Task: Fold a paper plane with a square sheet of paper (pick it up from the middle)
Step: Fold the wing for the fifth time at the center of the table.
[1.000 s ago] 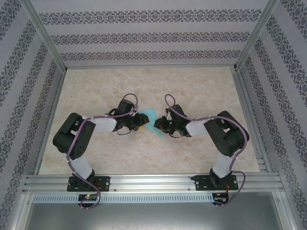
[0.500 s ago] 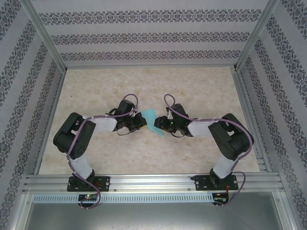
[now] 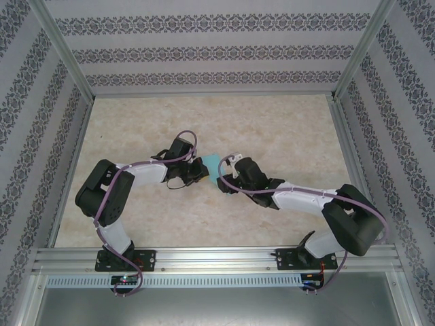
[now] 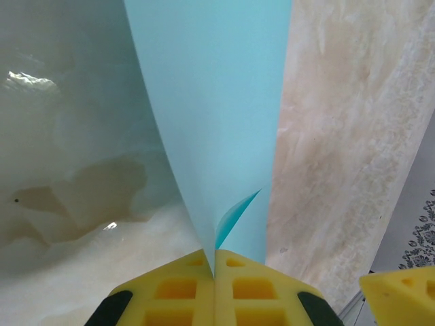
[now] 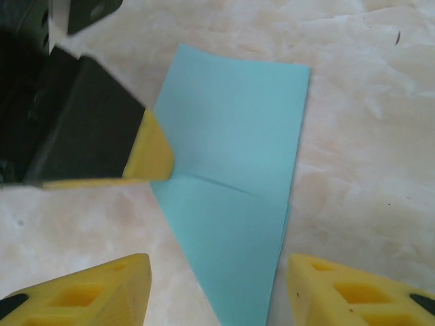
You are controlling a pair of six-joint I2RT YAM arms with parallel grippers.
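Marbled beige tabletop (image 3: 272,129), walled in by patterned panels (image 3: 204,51), carries the teal sheet of paper (image 3: 213,164) near its middle, between your two arms. Your left gripper (image 4: 215,252) is clamped on one edge of the folded sheet, its yellow pads (image 4: 177,288) pressed together with the paper pinched between them. Your right gripper (image 5: 216,272) stands with its jaws apart, holding nothing, one on either side of the sheet's near end.

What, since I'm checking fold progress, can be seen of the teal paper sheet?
The square sheet of paper is thin, plain teal-blue, folded into a narrower strip with a crease across it and doubled layers at one edge. It lies on the marbled table. The shut left hand pinches its edge, bowing it; the open right hand straddles its near end.
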